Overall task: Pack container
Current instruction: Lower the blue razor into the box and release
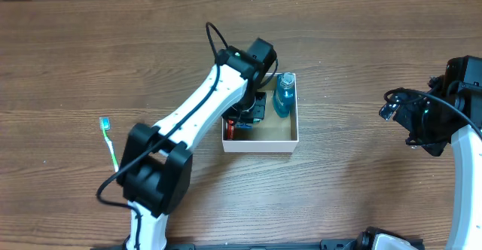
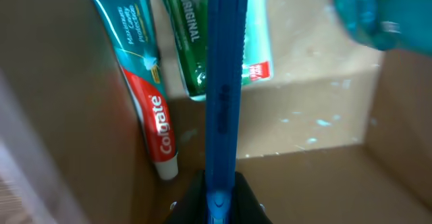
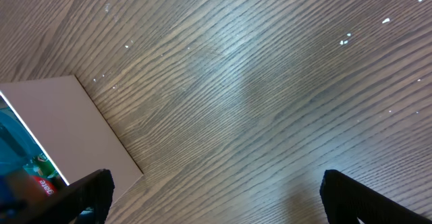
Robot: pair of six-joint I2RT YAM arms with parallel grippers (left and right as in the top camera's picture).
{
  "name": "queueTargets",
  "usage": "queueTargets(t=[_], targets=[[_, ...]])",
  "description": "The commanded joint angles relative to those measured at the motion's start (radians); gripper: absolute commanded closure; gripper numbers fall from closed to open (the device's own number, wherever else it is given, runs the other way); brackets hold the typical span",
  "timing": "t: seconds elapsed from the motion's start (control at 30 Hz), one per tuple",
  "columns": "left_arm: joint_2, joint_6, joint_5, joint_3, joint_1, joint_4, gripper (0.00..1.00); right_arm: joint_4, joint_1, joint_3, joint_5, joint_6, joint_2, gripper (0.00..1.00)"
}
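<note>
The container [image 1: 260,146], a small white-walled box with a brown floor, sits mid-table. My left gripper [image 1: 245,118] reaches into its left side. In the left wrist view the gripper [image 2: 219,204] is shut on a blue toothbrush [image 2: 223,82] that points along the box floor [image 2: 304,116]. Beside it lie a Colgate toothpaste tube [image 2: 150,96] and a green "Original" pack [image 2: 189,42]. A blue mouthwash bottle [image 1: 285,93] stands at the box's far right side. My right gripper [image 1: 399,111] is open and empty over bare table to the right; its view shows the box's outer wall [image 3: 67,129].
A green toothbrush [image 1: 110,143] lies on the wooden table at the far left, away from both grippers. The left arm spans from the front edge up to the box. The right arm stands at the right edge.
</note>
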Motion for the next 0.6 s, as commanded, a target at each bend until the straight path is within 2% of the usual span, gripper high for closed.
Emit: queueTargets(t=[0.0,0.03,0.07,0.1,0.17,0.23,0.37,0.47,0.57], targets=[[0.029,-0.072,0.012,-0.001,0.006,0.002,0.96,0.003,-0.003,0.0,-0.002,-0.004,-0.02,0.0],[0.03,-0.072,0.012,-0.001,0.006,-0.002,0.93,0.003,-0.003,0.0,-0.002,-0.005,-0.02,0.0],[0.03,-0.071,0.012,-0.001,0.006,-0.005,0.6,0.003,-0.003,0.0,-0.002,-0.005,-0.02,0.0],[0.03,-0.069,0.012,-0.001,0.006,-0.012,0.48,0.003,-0.003,0.0,-0.002,-0.005,-0.02,0.0],[0.021,-0.067,0.008,0.001,0.012,-0.027,0.39,0.002,-0.003,0.0,-0.002,-0.008,-0.02,0.0],[-0.031,-0.044,-0.047,0.019,0.017,-0.03,0.37,0.0,-0.003,0.0,-0.002,-0.008,-0.02,0.0],[-0.356,-0.041,-0.27,0.029,0.061,-0.07,0.29,0.002,-0.003,0.0,-0.002,-0.008,-0.02,0.0],[-0.543,-0.042,-0.34,0.004,0.225,-0.164,0.22,0.003,-0.003,0.0,-0.002,-0.008,-0.02,0.0],[-0.664,-0.034,-0.288,-0.185,0.517,-0.129,0.14,0.003,-0.003,0.0,-0.002,-0.008,-0.02,0.0]])
